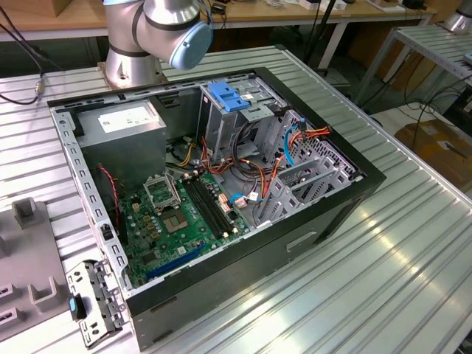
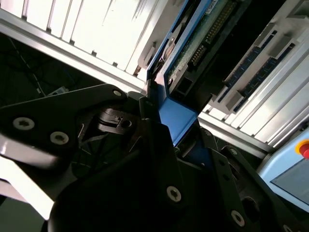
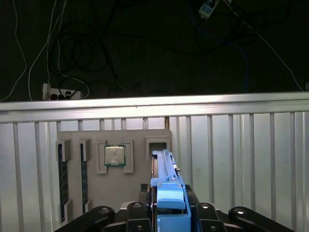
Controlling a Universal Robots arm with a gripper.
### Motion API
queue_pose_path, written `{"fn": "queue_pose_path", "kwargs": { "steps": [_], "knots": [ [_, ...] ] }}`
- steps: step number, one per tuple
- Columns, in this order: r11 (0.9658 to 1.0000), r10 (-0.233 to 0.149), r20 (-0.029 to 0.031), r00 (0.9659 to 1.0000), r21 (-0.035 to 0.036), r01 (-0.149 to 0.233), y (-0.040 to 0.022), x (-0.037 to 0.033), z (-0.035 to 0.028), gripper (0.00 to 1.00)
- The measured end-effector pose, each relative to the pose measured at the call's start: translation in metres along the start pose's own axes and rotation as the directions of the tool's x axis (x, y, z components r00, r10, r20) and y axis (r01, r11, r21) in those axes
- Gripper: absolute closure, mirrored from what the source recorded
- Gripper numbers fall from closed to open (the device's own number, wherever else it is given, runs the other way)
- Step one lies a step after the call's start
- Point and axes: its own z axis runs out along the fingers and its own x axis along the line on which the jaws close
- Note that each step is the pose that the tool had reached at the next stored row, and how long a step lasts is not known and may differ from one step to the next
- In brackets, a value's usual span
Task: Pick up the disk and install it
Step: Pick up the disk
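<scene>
Pick step done, install not done. In the first wrist view the disk (image 3: pixel 166 174) hangs on edge in the tool, above the grey holder tray (image 3: pixel 140 137), blue rail toward the camera. The tool (image 3: pixel 170 217) sits narrow around that rail, a finger tight against each side, so it looks clamped on the disk. The disk has lifted off the slot. The second wrist view gives the same grip from the other side: dark fingers (image 2: pixel 150 126) against the blue rail, the disk's green board side above them.

In the exterior view the open computer case (image 1: pixel 369 173) lies on the ribbed metal surface (image 1: pixel 413 243), right beside the holder tray. The metal cage (image 1: pixel 236 110) with the blue top holds no disk that I can see. Left, by my judgement: carry over, seat.

Counts: 1 disk, 1 tool, 1 holder tray, 1 processor chip (image 3: pixel 115 155) and 2 memory sticks (image 3: pixel 60 179) in the tray, 1 case, 1 cage.
</scene>
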Motion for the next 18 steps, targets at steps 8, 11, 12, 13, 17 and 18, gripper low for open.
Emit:
{"fn": "queue_pose_path", "kwargs": {
  "steps": [8, 11, 12, 13, 17, 18],
  "knots": [
    [1.0, 0.0, 0.0, 1.0, 0.0, 0.0, -0.0001, -0.0001, -0.006, 0.63],
    [1.0, 0.0, 0.0, 1.0, 0.0, 0.0, -0.0001, -0.0001, -0.0081, 0.63],
    [1.0, 0.0, 0.0, 1.0, -0.0001, 0.0, -0.0001, -0.0001, -0.0087, 0.63],
    [1.0, 0.0, 0.0, 1.0, 0.0, 0.0, -0.0001, -0.0001, -0.0091, 0.63],
    [1.0, 0.0, 0.0, 1.0, 0.0, 0.0, -0.0002, -0.0001, -0.0113, 0.63],
    [1.0, 0.0, 0.0, 1.0, 0.0, 0.0, -0.0002, -0.0001, -0.0117, 0.63]
  ]
}}
